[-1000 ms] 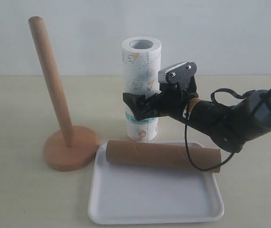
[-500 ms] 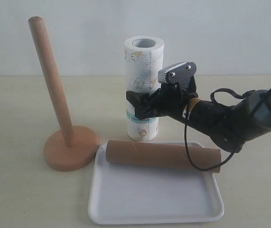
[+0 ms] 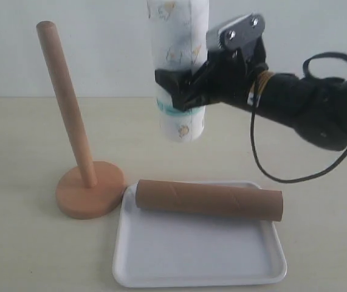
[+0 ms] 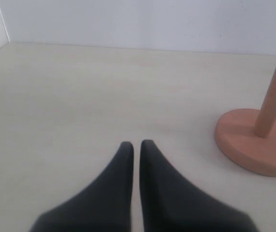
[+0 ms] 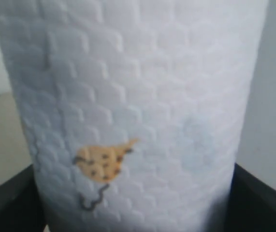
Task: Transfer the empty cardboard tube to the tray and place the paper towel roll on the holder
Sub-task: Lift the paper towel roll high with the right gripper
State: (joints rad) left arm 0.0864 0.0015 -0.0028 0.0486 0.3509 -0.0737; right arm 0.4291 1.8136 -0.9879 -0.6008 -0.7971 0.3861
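Note:
My right gripper [image 3: 178, 91] is shut on the paper towel roll [image 3: 178, 67], holding it upright in the air well above the table; its top runs out of the exterior view. In the right wrist view the paper towel roll [image 5: 133, 111] fills the picture between the black fingers [image 5: 261, 198]. The empty cardboard tube [image 3: 208, 199] lies across the far part of the white tray [image 3: 197, 261]. The wooden holder [image 3: 76, 146] stands bare to the left of the tray. My left gripper [image 4: 136, 145] is shut on nothing, low over the table beside the holder [image 4: 263, 140].
A pale wall runs behind the light table [image 3: 21, 140]. A black cable [image 3: 270, 170] hangs from the right arm above the tray's far right corner.
The right gripper has lifted the paper towel roll off the table, straight up and slightly left. The tube, tray and holder have not moved.

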